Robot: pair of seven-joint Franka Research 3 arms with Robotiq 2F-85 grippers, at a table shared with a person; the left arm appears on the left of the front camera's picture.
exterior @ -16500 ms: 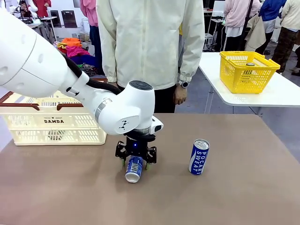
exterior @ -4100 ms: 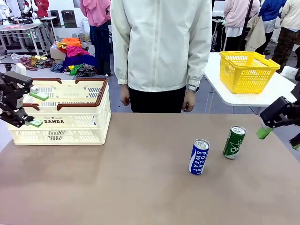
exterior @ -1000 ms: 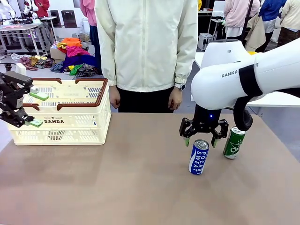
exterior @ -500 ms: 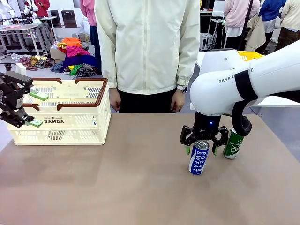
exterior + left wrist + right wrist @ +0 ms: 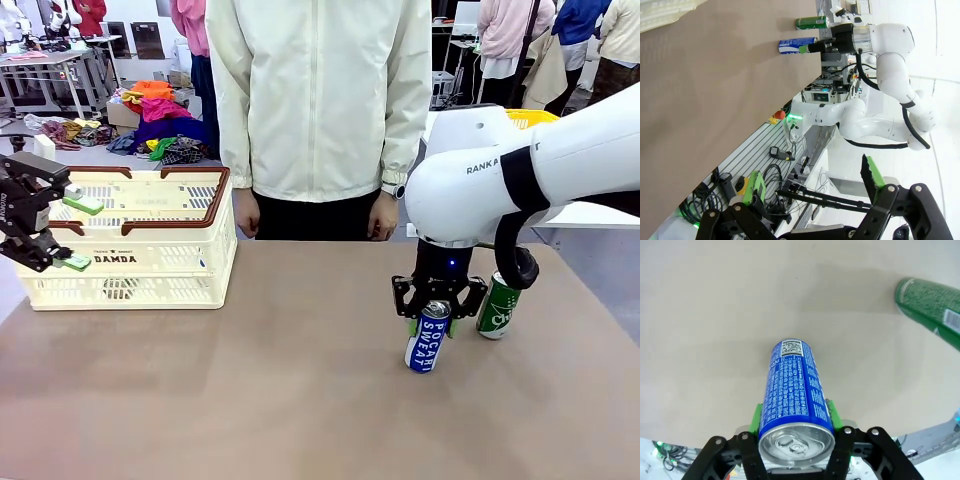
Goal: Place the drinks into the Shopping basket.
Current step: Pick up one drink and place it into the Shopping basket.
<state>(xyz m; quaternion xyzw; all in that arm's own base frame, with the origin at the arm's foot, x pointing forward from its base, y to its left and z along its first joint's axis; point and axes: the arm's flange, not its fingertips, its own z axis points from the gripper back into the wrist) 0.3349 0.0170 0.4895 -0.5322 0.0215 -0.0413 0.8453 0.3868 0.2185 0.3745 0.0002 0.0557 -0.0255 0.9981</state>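
Front view: your R gripper (image 5: 432, 325) just clamped onto the blue can (image 5: 428, 345), standing on table (image 5: 250, 400) beside green can (image 5: 499, 305); L gripper (image 5: 78, 234) open by Shopping basket (image 5: 130, 275). Grasp made, lift next.

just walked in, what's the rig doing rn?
The right gripper is shut on the top of the blue can, which stands on the table, not yet lifted. The green can stands just beside it, untouched. The left gripper hangs open by the Shopping basket at the table's left. A person stands at the far side, hands down.
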